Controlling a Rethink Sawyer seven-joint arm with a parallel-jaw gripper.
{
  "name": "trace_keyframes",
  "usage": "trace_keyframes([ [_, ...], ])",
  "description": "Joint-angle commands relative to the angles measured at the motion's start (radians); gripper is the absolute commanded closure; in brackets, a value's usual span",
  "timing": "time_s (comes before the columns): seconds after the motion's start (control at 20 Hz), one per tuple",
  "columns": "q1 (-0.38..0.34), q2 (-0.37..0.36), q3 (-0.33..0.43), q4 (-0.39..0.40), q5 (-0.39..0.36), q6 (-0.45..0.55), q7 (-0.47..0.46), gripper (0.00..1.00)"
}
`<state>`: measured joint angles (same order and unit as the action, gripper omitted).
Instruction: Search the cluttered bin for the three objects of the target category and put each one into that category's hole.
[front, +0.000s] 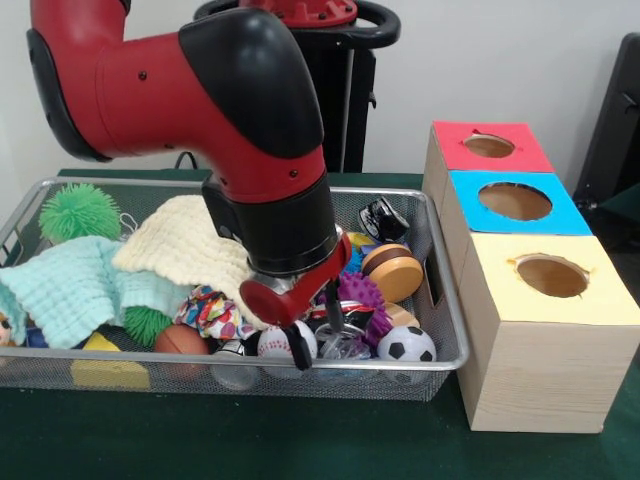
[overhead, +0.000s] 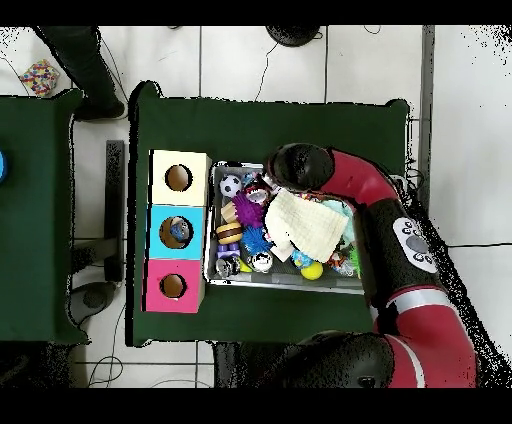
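Note:
The wire-mesh bin (front: 447, 292) holds a pile of toys and two cloths. My gripper (front: 316, 332) is down in its right part, open, with its black fingers (front: 298, 356) just over a baseball (front: 280, 342) and a clear ball (front: 347, 346). A soccer ball (front: 406, 345), a purple spiky ball (front: 360, 293) and a wooden yo-yo (front: 394, 273) lie close by. To the right stand three wooden boxes with round holes: red (front: 489, 146), blue (front: 515, 201) and yellow (front: 551, 275). In the overhead view the arm (overhead: 300, 166) hides the gripper, and something sits in the blue box's hole (overhead: 178, 232).
A cream cloth (front: 188, 243) and a mint cloth (front: 78, 287) cover the bin's middle and left. A green spiky ball (front: 78, 211), a brown ball (front: 180, 340) and a yellow block (front: 110, 373) lie there too. A person's legs (overhead: 85, 62) show at the overhead view's top left.

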<state>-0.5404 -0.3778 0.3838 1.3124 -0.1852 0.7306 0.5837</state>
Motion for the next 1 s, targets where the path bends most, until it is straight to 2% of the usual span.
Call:
trace_keyframes([
  [0.05,0.028,-0.098,-0.107,0.098,-0.003,-0.068,0.340,0.00],
  [0.35,0.047,-0.200,-0.147,0.212,0.070,-0.062,0.415,0.00],
  [0.6,0.082,-0.266,-0.203,0.263,0.122,-0.091,0.503,0.00],
  [0.8,0.059,-0.274,-0.171,0.312,0.183,-0.138,0.507,0.00],
  [1.0,0.049,-0.291,-0.165,0.347,0.257,-0.167,0.571,0.00],
])
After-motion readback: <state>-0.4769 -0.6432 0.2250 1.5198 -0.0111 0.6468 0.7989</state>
